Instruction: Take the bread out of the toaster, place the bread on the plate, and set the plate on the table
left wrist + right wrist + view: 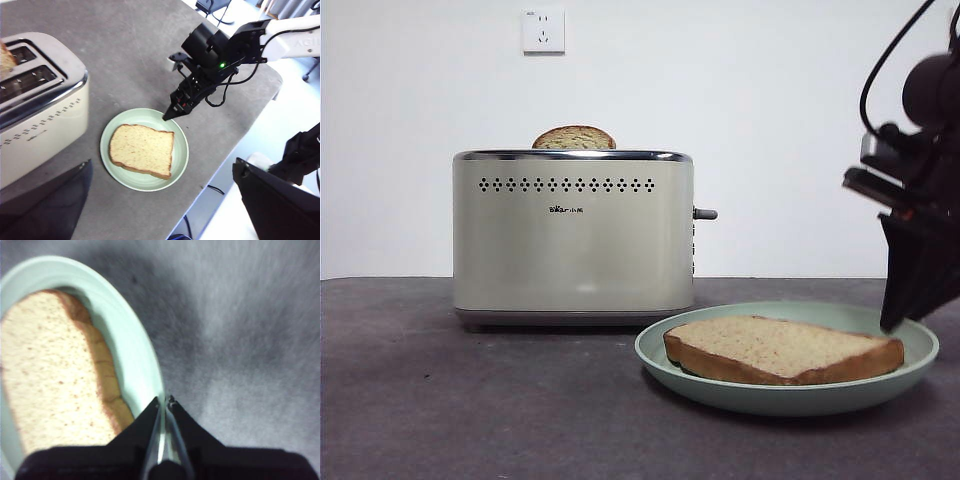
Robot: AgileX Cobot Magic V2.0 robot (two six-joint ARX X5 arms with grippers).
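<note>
Table [440, 400] dark grey, mottled; white wall with socket [543, 30] behind toaster [573, 235]. Plate [880, 382] flat on table just beside toaster, bread [780, 350] lying flat in it. Right gripper [164, 401] tilted down at plate's rim, jaws pinched onto rim edge. Left gripper [160, 200] high above toaster and plate, jaws spread wide, empty. Front and left wrist views show second slice [574, 138] standing in toaster slot.

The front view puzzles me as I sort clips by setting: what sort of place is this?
Probably a lab bench staged as a kitchen: a toaster on a bare grey table, a plain white wall with a socket.
</note>
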